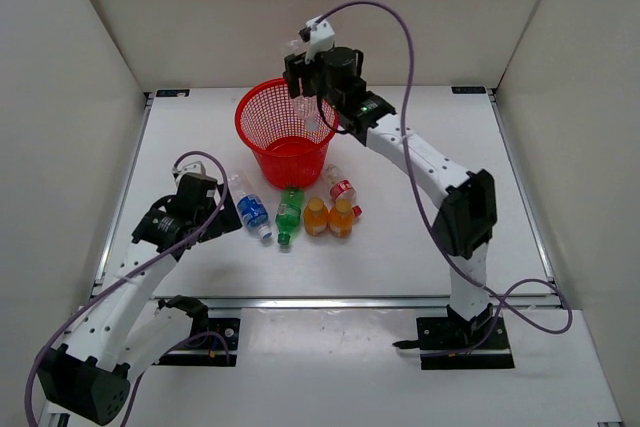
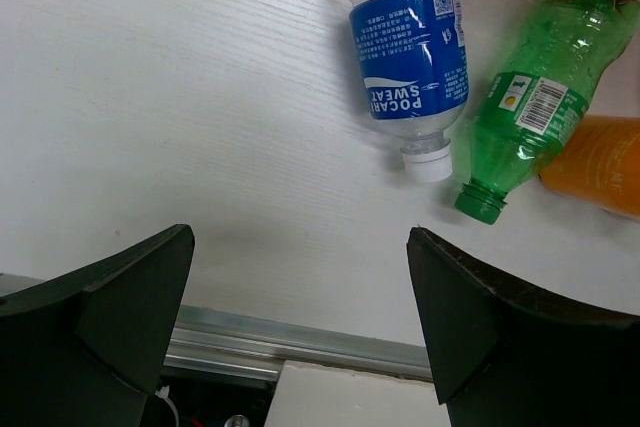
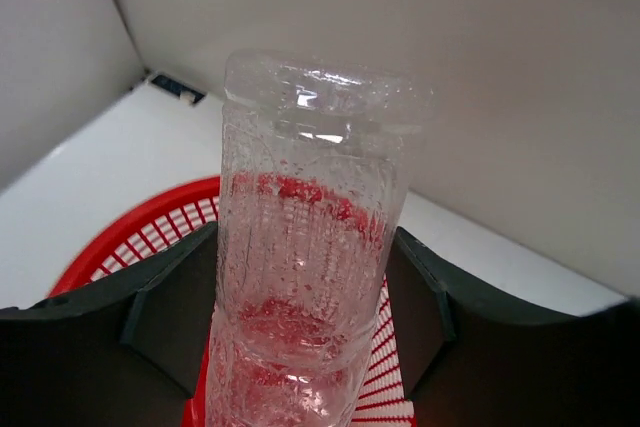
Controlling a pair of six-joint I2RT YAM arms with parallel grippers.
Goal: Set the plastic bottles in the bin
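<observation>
Top external view: one of six bottles is in transit and five are left on the worktop. No bottle can be made out inside the bin, so by this inspector's judgement the task is at an early stage, with the first deposit not yet completed.

The five are in a cluster just in front of the bin: the blue-labelled bottle, the green bottle, the first orange bottle, the second orange bottle and the red-labelled bottle. The two orange ones stand upright, the others lie on their sides or tilted, all close together, the green one just beside the blue-labelled one.

Right arm: raised and stretched forward from its base, wrist over the far rim of the bin. The right claw is clenched on the clear bottle, one finger on each side, with red mesh visible below. Release over the bin appears to be the step in hand.

Left arm: low and folded at the left. The left claw is spread wide, grasping nothing, poised above bare worktop near the blue-labelled bottle.
</observation>
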